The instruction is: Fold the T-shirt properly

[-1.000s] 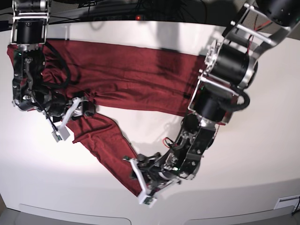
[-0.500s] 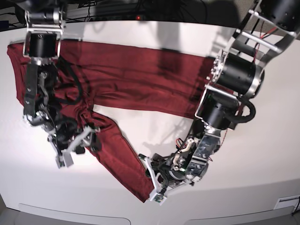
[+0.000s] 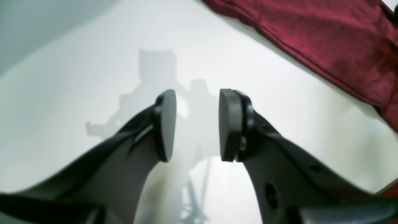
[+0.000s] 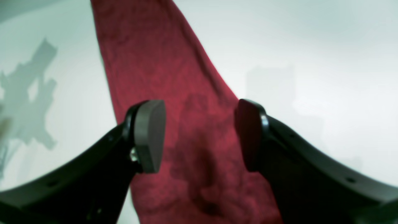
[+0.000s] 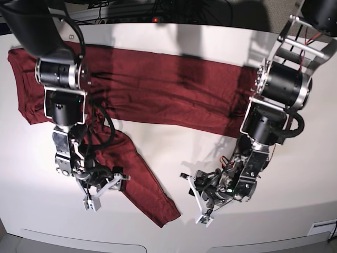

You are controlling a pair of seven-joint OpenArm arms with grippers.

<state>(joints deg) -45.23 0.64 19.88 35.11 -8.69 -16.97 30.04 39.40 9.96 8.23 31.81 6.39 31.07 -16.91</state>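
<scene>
Your T-shirt [image 5: 158,89] was a thin, soft maroon knit with no print, its surface faintly crinkled and matte. It lay flat on the smooth white table [image 5: 174,153], its main body a broad band whose long axis ran across the far half of the table from the base view's left edge to under the arm on that view's right. One sleeve [image 5: 139,182] branched off near the left end and ran diagonally toward the near edge, tapering to a blunt cuff end that pointed down and to the right in the base view.

Your right gripper [image 4: 199,137] hung over that sleeve with its jaws apart. The right wrist view showed the fabric filling the gap between the two dark, rounded pads [image 4: 149,135], and I could not tell whether the tips touched the cloth. The sleeve ran away from that camera as a long strip, narrowing with distance, with soft wrinkles and a darker shadow patch under the jaws.

Your left gripper [image 3: 196,124] was also parted, with only bare table and its own shadow between the flat oval pads [image 3: 230,124]. It held nothing. In the left wrist view a hemmed edge of the shirt crossed the upper right corner, apart from the fingers. In the base view this gripper sat just beside the sleeve's cuff end, on its right.
</scene>
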